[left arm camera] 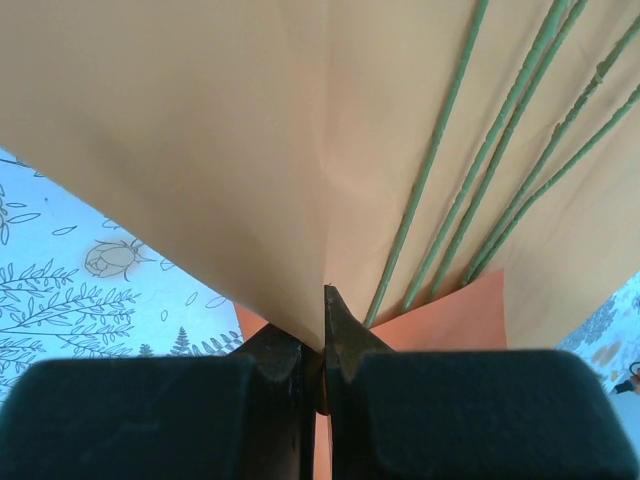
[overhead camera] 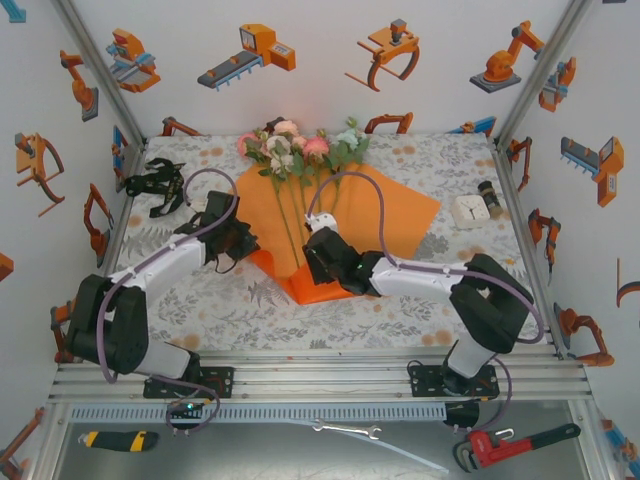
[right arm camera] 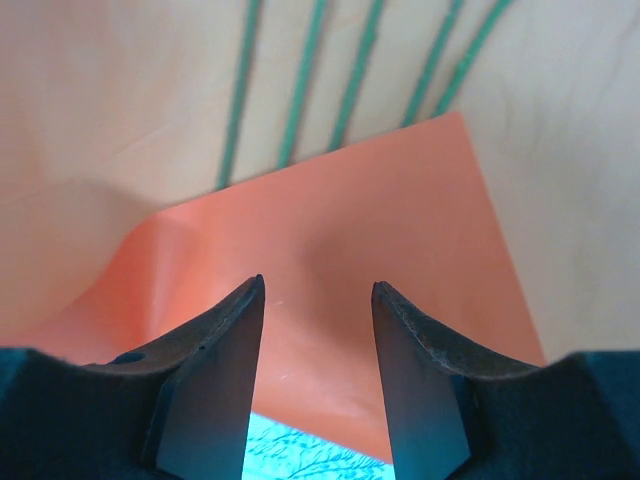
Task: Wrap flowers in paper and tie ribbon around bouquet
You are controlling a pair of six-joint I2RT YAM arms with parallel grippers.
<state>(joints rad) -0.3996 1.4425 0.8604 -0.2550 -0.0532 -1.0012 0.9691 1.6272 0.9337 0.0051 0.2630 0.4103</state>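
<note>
Flowers (overhead camera: 300, 150) lie along the paper (overhead camera: 400, 215) in the overhead view, with the blooms well beyond both grippers. The left gripper (overhead camera: 243, 245) sits at the paper's left edge, where the sheet stands up off the tablecloth (overhead camera: 240, 310). The right gripper (overhead camera: 318, 252) is just beside it, over the paper's near corner.

From the left wrist, the left gripper (left arm camera: 323, 325) has its jaws pressed together on the edge of the paper (left arm camera: 200, 150), which rises from the tips as a broad lifted sheet ahead of them. The stems (left arm camera: 421, 180) run away ahead and to the right of the tips, lying on the sheet. The tablecloth (left arm camera: 80, 290) shows under the lifted edge on the left.

From the right wrist, the right gripper (right arm camera: 318, 300) stands about half spread, with nothing between its fingers (right arm camera: 215, 380). Just ahead of and below the tips lies a folded-over flap of the paper (right arm camera: 340, 230), deeper orange than the rest. Beyond the flap the stems (right arm camera: 300, 90) run on over the paler sheet. Whether the tips touch the flap cannot be told.
</note>
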